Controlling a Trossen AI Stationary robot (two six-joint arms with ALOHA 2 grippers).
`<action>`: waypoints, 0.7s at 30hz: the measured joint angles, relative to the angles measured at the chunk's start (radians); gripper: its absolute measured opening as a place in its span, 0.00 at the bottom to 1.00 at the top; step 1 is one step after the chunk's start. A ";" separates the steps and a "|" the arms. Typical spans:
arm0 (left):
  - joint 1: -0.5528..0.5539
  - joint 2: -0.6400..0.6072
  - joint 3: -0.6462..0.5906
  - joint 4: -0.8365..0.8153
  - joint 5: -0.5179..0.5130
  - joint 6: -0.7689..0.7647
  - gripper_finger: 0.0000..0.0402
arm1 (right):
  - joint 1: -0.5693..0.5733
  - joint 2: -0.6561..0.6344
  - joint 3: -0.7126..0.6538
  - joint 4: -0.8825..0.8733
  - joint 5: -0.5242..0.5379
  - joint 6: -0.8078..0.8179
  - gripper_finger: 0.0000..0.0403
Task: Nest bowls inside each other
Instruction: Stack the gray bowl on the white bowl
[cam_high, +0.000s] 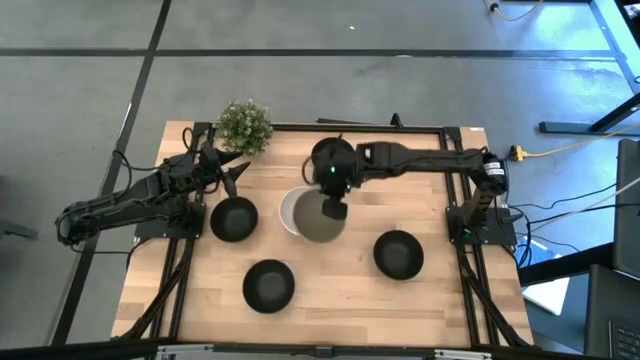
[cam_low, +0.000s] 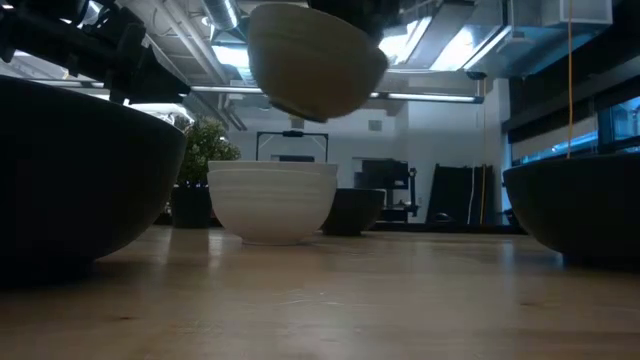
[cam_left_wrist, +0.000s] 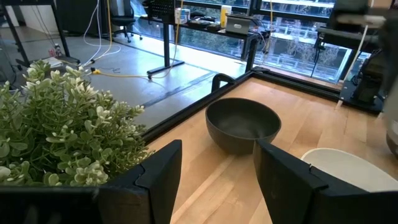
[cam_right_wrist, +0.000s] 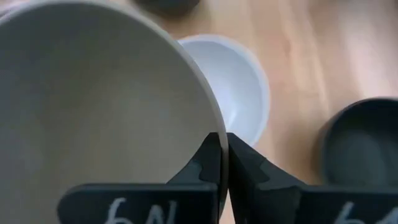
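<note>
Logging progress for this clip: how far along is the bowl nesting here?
Early. Two white bowls already sit nested. In hand: the right gripper pinches the rim of the grey-olive bowl, held in the air above the white bowls. Left: setting it in, then the black bowls at and. The left gripper waits open by the plant.

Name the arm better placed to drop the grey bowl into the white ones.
Right: its gripper already pinches the grey bowl above the white bowls. The left gripper waits open by the plant.
</note>
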 joint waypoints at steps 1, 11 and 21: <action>0.000 0.000 0.000 0.000 0.000 0.000 0.48 | -0.012 0.003 0.007 0.007 0.000 -0.012 0.03; 0.000 0.000 0.000 -0.005 -0.005 0.001 0.48 | -0.083 0.082 0.011 0.037 -0.055 -0.071 0.03; 0.000 0.000 0.000 -0.009 -0.004 0.001 0.48 | -0.091 0.169 0.011 0.081 -0.093 -0.099 0.03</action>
